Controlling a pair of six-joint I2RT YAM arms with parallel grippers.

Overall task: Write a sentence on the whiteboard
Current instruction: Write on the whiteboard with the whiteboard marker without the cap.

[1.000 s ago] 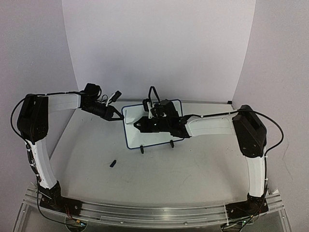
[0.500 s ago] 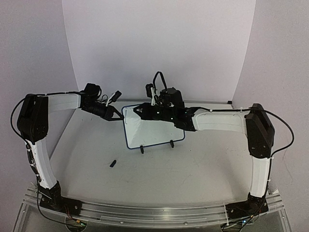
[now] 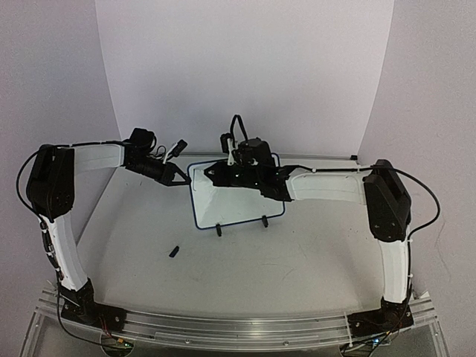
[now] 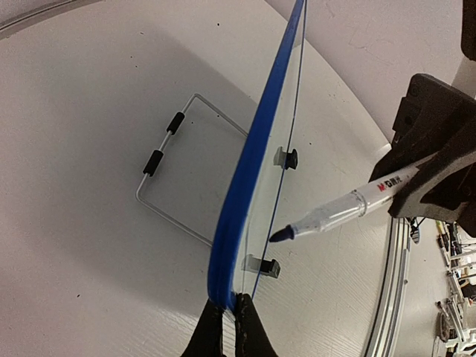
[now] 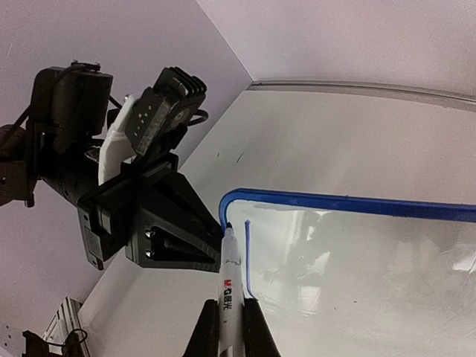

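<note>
at whiteboard (image 3: 232,205) top-left corner: marker (image 5: 230,274) tip, held by right end effector (image 5: 229,321)

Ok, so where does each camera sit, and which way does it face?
Top external: high behind the robot, looking down over the grey table at the small white whiteboard with a dark-blue frame; left arm and right arm show.
Left wrist: on the left arm, looking along the shut left pincer clamping the whiteboard's frame edge-on.
Right wrist: on the right arm, looking along the right pincer and its white blue-tipped marker at the whiteboard's corner.
Shared: both wrist views show the marker and blue frame.
</note>
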